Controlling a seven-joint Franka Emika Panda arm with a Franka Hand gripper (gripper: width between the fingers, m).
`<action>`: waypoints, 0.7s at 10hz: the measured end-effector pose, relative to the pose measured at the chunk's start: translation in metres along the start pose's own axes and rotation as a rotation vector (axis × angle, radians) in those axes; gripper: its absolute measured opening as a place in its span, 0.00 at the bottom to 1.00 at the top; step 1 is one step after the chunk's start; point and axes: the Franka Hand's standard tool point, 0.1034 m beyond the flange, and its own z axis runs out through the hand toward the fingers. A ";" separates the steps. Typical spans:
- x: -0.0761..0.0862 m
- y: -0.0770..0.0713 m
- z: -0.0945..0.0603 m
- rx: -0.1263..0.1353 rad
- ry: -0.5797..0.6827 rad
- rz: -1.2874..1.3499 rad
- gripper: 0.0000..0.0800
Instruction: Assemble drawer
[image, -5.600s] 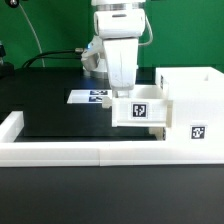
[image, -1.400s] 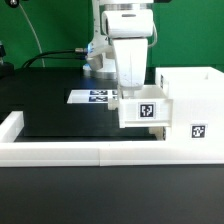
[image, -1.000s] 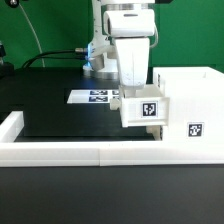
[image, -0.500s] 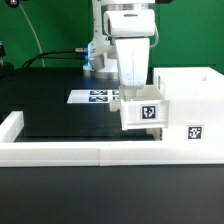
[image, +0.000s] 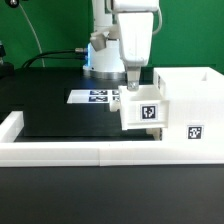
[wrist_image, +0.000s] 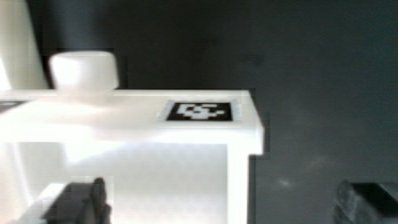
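My two-finger gripper (image: 133, 82) hangs spread apart above the small white plastic tray (image: 142, 110); its black-and-white square tag (image: 148, 112) carries no readable writing.

The black table (image: 70, 115) lies open toward the exterior view's left, hemmed at the front by the low border wall (image: 80, 152), while the box shell (image: 195, 105) and the tray (image: 143, 110) against it block the exterior view's right

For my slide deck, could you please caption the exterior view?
Panda end effector poised above a small tray slotted partway into the drawer shell.
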 end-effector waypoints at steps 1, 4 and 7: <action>-0.010 0.002 -0.005 -0.007 -0.004 -0.019 0.81; -0.043 0.015 -0.014 -0.013 -0.003 -0.089 0.81; -0.077 0.006 0.010 0.024 0.104 -0.100 0.81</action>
